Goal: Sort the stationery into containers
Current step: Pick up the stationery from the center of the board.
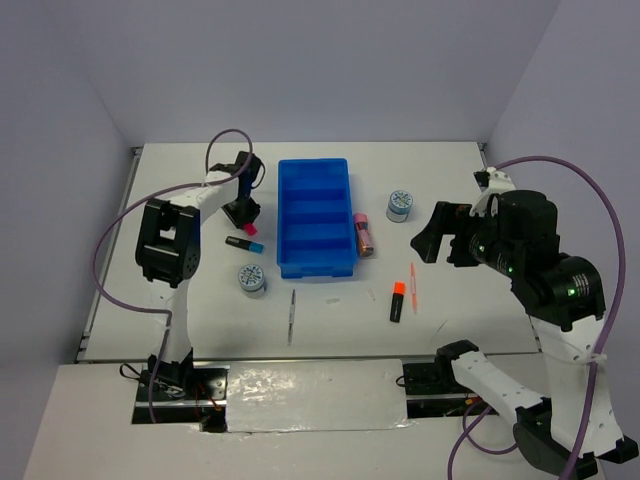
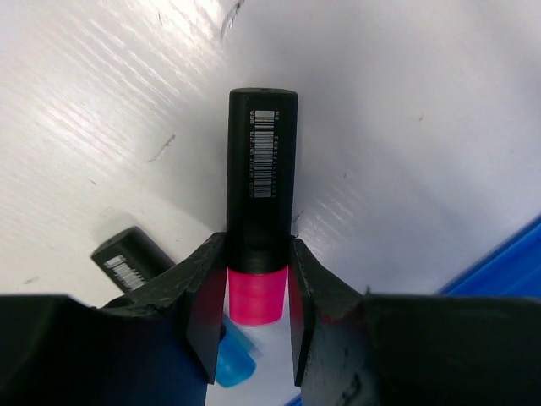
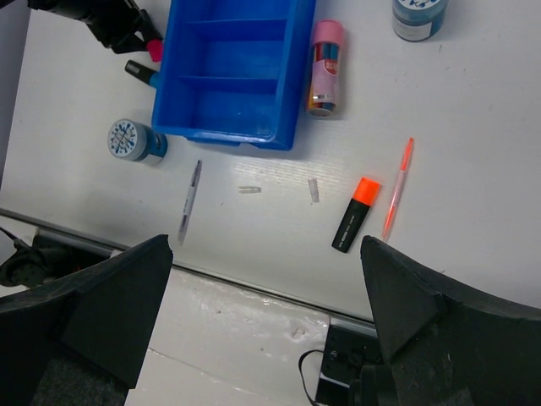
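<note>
left end effector [image 2: 258,292]: clamped on pink-capped marker [image 2: 262,161], near blue tray [image 1: 315,215] | right end effector [image 3: 266,288]: jaws apart, empty, over counter [image 3: 473,127]

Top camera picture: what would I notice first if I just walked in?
The big blue rectangular plastic tray stands in the middle of the white table, its four compartments empty. Just to its left, the left tool grips a black marker with a pink cap.
</note>
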